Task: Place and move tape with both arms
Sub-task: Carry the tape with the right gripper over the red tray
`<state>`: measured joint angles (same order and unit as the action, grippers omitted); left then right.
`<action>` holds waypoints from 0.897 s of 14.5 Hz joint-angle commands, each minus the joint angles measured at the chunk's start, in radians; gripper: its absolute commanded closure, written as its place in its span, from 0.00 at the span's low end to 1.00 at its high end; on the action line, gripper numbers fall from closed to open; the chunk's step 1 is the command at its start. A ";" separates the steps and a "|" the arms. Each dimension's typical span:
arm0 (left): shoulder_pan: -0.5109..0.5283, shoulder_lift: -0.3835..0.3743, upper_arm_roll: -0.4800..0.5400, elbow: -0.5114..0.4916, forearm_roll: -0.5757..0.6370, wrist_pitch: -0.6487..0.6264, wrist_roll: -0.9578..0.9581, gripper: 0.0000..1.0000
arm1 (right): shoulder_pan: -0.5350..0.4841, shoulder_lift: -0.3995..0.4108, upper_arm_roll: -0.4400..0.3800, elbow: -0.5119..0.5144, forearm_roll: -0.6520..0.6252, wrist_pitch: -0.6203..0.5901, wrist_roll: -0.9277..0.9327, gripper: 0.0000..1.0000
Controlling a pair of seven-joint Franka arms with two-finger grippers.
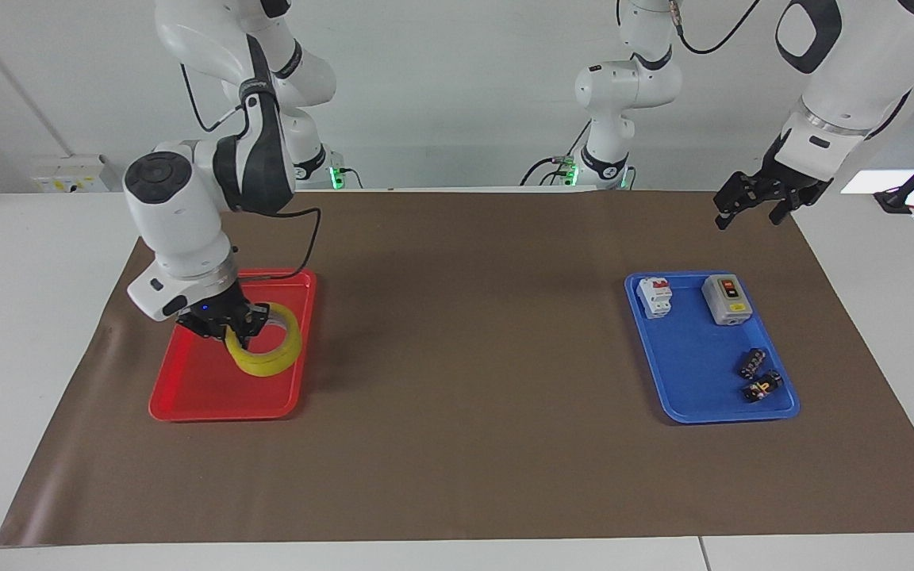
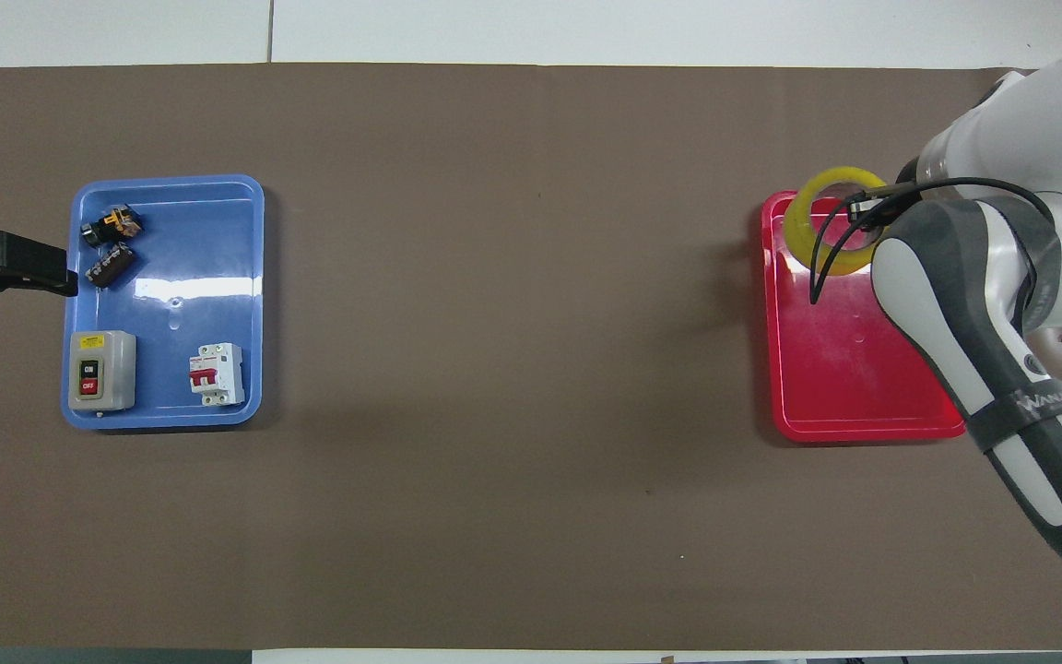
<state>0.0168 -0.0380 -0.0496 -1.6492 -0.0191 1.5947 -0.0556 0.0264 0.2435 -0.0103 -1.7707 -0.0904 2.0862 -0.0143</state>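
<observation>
**Tape held over the red tray**

Thick roll of translucent yellow packing tape [image 1: 268,350] [image 2: 831,231] up in the air, tilted, over the red plastic tray [image 1: 211,390] [image 2: 849,397] at the right arm's end of the table. Pinched through its wall by the right arm's black two-finger gripper [image 1: 236,327], one finger inside the ring, one outside; the roll hangs just below and to one side of the wrist. In the overhead view mostly hidden under the white forearm, only part of the gripper showing at the ring's edge.

On the grey band of that forearm, white lettering starting "WANJ", the rest unreadable.

Well apart, at the left arm's end of the brown paper mat [image 1: 473,444] [image 2: 494,516], a blue plastic tray [image 1: 683,400] [image 2: 218,231]. In it a grey switch box [image 1: 726,300] [image 2: 101,370] marked "ON" and "OFF", a white circuit breaker with a red lever [image 1: 654,296] [image 2: 215,373], and two small dark parts [image 1: 757,375] [image 2: 110,243].

Left arm's black two-finger gripper [image 1: 749,204] [image 2: 5,267] waiting raised beside the blue tray, above the mat's edge; fingers spread apart, holding nothing.
</observation>
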 commanded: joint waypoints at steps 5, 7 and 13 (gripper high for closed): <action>0.005 -0.026 -0.001 -0.027 0.015 0.004 0.014 0.00 | -0.115 -0.136 0.019 -0.390 0.009 0.300 -0.145 1.00; 0.005 -0.026 -0.001 -0.027 0.015 0.004 0.014 0.00 | -0.117 -0.153 0.018 -0.453 0.011 0.362 -0.147 1.00; 0.005 -0.026 -0.001 -0.027 0.015 0.004 0.014 0.00 | -0.155 -0.128 0.019 -0.472 0.009 0.433 -0.153 1.00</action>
<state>0.0168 -0.0380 -0.0496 -1.6492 -0.0191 1.5947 -0.0556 -0.1080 0.1328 -0.0066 -2.2277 -0.0899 2.4968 -0.1425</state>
